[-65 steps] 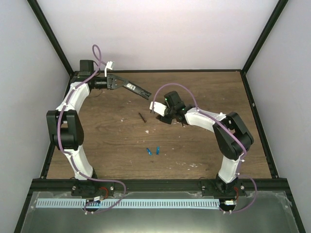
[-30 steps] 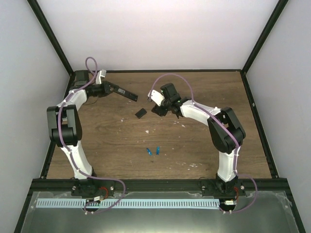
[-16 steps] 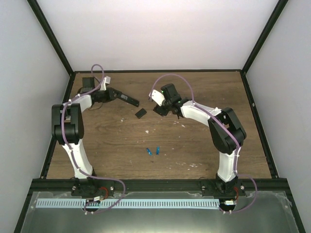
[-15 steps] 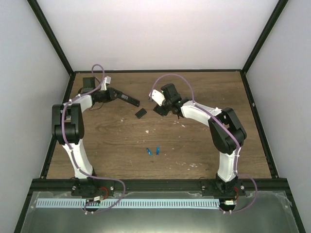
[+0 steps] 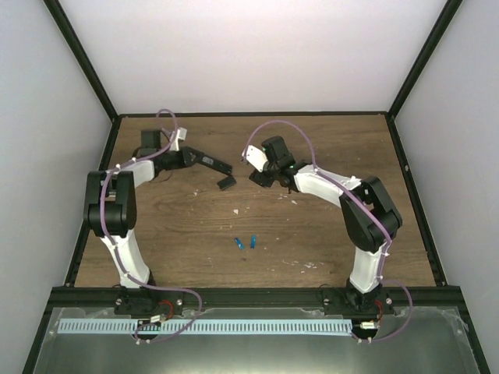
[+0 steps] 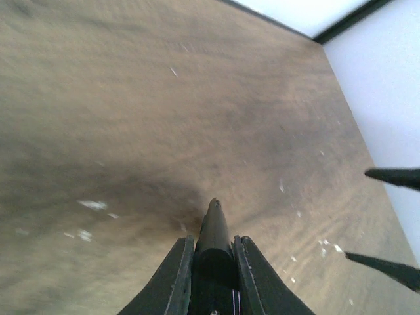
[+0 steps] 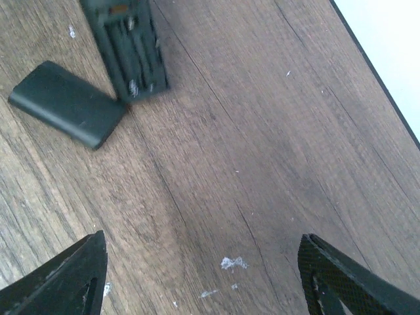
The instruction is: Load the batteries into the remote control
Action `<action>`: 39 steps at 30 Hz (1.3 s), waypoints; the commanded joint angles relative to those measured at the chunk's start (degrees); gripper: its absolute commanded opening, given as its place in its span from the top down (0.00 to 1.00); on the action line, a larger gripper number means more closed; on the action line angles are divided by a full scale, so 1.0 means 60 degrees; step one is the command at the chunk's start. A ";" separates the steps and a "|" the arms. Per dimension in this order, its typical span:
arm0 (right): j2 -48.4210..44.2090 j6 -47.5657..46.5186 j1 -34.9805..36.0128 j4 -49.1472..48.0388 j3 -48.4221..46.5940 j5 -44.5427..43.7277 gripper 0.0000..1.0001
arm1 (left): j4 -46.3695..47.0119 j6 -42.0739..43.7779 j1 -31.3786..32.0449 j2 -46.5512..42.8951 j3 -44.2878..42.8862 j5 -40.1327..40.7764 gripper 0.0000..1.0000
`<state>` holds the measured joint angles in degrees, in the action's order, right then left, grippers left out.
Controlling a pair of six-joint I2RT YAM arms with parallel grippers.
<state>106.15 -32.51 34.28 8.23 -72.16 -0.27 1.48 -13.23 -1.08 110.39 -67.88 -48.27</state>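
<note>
The remote control (image 5: pixel 212 163) is a slim black bar held out to the right, low over the far left of the table, with my left gripper (image 5: pixel 193 158) shut on its near end. In the left wrist view the remote control (image 6: pixel 214 231) sits clamped between both fingers. Its far end (image 7: pixel 127 43) shows an open battery compartment in the right wrist view. My right gripper (image 5: pixel 260 176) hovers just right of it, and in its own wrist view the right gripper (image 7: pixel 203 279) is open over bare wood. Two blue batteries (image 5: pixel 246 242) lie side by side mid-table, apart from both grippers.
A short black cover piece (image 5: pixel 226 184) lies flat on the table just below the remote's tip; in the right wrist view the cover piece (image 7: pixel 68 104) lies beside the compartment end. Pale specks (image 7: pixel 235 264) dot the wood. Black frame rails (image 5: pixel 249 114) edge the table.
My left arm has lowered the remote, bringing its tip close to the cover piece. The right gripper has shifted slightly forward and opened wider. Batteries and cover have not moved.
</note>
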 commanded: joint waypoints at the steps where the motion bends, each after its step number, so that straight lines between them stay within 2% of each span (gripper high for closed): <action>1: -0.0511 -0.0157 -0.0059 -0.0309 0.0188 -0.0116 0.28 | -0.0072 0.0010 0.0555 -0.0126 0.0713 -0.0197 1.00; 18: -0.0941 -0.0107 -0.0335 -0.0677 0.0699 0.0134 0.26 | -0.1465 0.0346 0.0708 -0.1044 0.1517 -0.0452 1.00; 25: -0.0840 0.0258 -0.0352 -0.0673 0.0464 -0.0134 0.25 | -0.2725 0.0915 0.0700 -0.1494 0.1518 -0.0673 1.00; 29: -0.0744 0.0734 -0.0508 -0.0369 -0.0073 -0.0232 0.26 | -0.1772 0.0093 0.0550 -0.1736 0.1504 -0.1026 1.00; 33: -0.0738 0.1167 -0.0708 0.0183 -0.0878 -0.0445 0.26 | -0.0257 -0.1146 0.0327 -0.1960 0.1059 -0.1169 1.00; 36: -0.0828 0.1118 -0.0747 0.0539 -0.1440 -0.0954 0.25 | 0.0276 -0.1511 0.0198 -0.1934 0.0503 -0.1359 1.00; 38: -0.0976 0.1027 -0.0748 0.0594 -0.1633 -0.1251 0.22 | 0.0406 -0.1733 0.0108 -0.1768 0.0150 -0.1707 1.00; 39: -0.1040 0.1032 -0.0748 0.0605 -0.1734 -0.1444 0.17 | 0.0528 -0.1846 0.0052 -0.1702 0.0038 -0.1892 1.00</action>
<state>102.39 -27.09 30.06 9.34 -78.94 -4.32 -2.04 -20.01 0.23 100.75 -63.53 -54.87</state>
